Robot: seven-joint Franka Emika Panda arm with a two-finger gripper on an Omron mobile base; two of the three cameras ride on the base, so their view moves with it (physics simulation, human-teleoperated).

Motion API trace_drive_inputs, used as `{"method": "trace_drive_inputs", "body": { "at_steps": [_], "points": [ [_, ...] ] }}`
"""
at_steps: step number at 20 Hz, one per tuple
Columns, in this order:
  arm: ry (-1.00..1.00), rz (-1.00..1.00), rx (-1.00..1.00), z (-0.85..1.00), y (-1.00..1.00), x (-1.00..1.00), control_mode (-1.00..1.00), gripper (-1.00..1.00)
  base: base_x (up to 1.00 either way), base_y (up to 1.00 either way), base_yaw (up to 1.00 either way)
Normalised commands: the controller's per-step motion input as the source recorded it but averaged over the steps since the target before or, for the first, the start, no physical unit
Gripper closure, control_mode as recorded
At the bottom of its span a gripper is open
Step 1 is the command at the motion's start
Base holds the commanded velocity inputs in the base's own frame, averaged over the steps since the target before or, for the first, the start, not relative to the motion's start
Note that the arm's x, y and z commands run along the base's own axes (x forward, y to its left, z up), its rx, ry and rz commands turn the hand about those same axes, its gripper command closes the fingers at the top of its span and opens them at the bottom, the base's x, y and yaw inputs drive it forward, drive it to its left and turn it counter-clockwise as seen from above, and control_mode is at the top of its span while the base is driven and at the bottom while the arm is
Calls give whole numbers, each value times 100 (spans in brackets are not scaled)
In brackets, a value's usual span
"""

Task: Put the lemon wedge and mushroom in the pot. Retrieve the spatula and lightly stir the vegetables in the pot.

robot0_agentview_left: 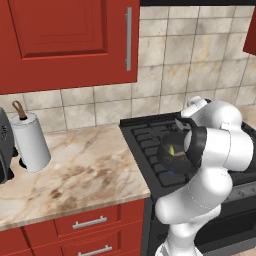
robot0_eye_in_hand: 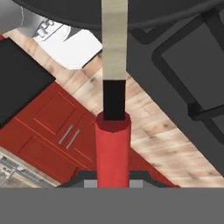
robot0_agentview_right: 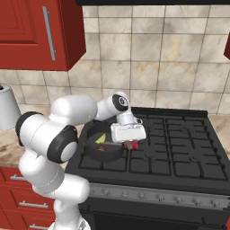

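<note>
The dark grey pot stands on the stove's front left burner, and it also appears beside my arm in the left base view. Inside it lies the yellow-green lemon wedge. A brown piece, likely the mushroom, shows in the pot. My gripper hovers just right of the pot's rim, shut on the red handle of the spatula. The spatula's shaft reaches over the rim into the pot. In the hand view the handle rises from between my jaws, and the pot lies at the top.
The black stove has open burners to the right of the pot. A marble counter lies to its left, with a paper towel roll and a dark appliance. Red cabinets hang above.
</note>
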Motion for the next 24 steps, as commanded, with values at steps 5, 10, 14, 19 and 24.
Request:
{"method": "trace_drive_inputs", "body": {
  "at_steps": [5, 10, 14, 19, 24],
  "points": [
    [16, 7, 0, 6, -2, 0, -100, 100, 0, 0, 0],
    [10, 6, 0, 31, 0, 0, -100, 100, 0, 0, 0],
    [7, 4, -4, 34, 0, 6, -100, 100, 0, 0, 0],
    [23, 7, -11, 1, 0, 0, -100, 100, 0, 0, 0],
    [9, 6, -10, 5, 0, 13, -100, 100, 0, 0, 0]
  ]
}}
